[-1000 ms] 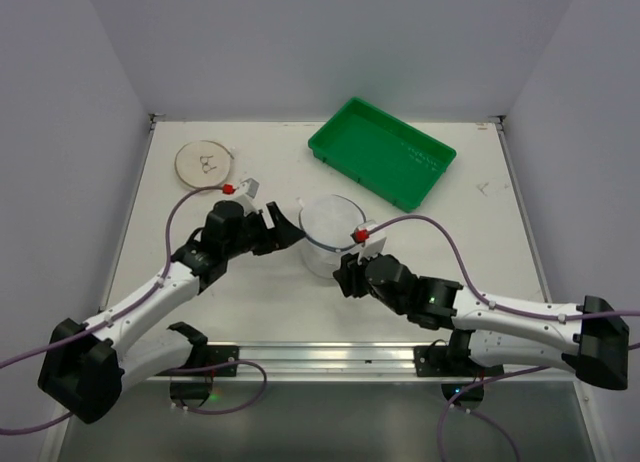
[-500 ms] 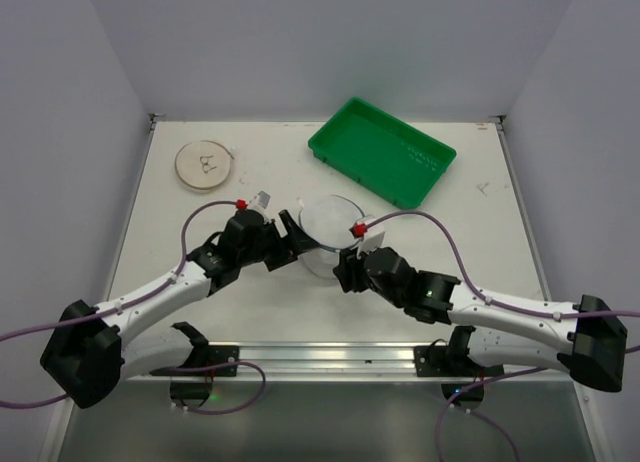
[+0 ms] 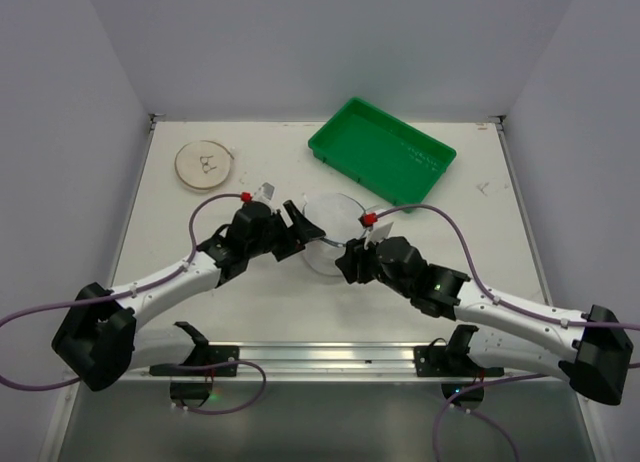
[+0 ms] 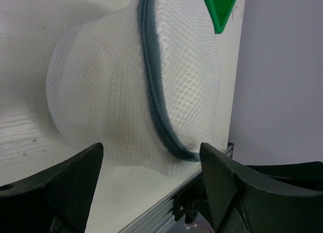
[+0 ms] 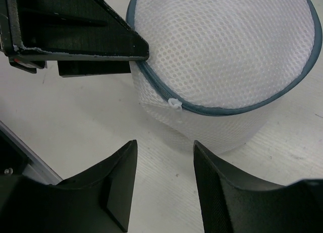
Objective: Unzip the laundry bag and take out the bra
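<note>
The laundry bag [image 3: 328,232] is a round whitish mesh case with a dark zipper rim, zipped shut, at the table's middle. It fills the left wrist view [image 4: 131,86] and the right wrist view [image 5: 222,66]. A small white zipper pull [image 5: 175,104] hangs at its near side. My left gripper [image 3: 300,227] is open, its fingers at the bag's left side. My right gripper [image 3: 347,262] is open, just short of the bag's near right side, facing the pull. The bra is hidden; I cannot make it out through the mesh.
A green rectangular tray [image 3: 382,150] sits at the back right, its corner showing in the left wrist view [image 4: 220,8]. A flat beige disc [image 3: 205,165] lies at the back left. The table's front rail [image 3: 330,354] runs along the near edge.
My left gripper has moved right, up to the bag's left side. My right gripper has shifted slightly up toward the bag. The bag has stayed put.
</note>
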`<state>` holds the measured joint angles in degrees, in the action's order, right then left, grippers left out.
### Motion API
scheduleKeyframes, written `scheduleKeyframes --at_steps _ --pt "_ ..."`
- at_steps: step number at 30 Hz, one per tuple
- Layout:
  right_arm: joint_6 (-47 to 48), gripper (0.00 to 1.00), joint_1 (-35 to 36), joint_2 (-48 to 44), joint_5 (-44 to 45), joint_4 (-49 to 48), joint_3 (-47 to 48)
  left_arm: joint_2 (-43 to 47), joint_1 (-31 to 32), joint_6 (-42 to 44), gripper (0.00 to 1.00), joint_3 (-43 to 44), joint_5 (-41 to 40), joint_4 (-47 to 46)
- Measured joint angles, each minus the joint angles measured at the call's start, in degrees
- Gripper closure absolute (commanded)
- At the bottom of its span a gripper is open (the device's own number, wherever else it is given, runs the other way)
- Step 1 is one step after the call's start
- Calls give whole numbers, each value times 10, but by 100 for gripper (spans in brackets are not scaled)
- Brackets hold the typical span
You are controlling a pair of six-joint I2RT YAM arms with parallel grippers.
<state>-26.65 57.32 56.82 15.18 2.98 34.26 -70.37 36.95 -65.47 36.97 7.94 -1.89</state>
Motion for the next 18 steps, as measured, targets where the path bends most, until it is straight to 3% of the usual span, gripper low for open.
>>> scheduleKeyframes --at_steps 9,18 --pt "-4 51 -5 7 -25 -26 -1 74 4 -7 19 -2 -7 -2" --pt "-18 52 -8 36 -27 -48 -2 41 16 -27 21 -2 0 -3"
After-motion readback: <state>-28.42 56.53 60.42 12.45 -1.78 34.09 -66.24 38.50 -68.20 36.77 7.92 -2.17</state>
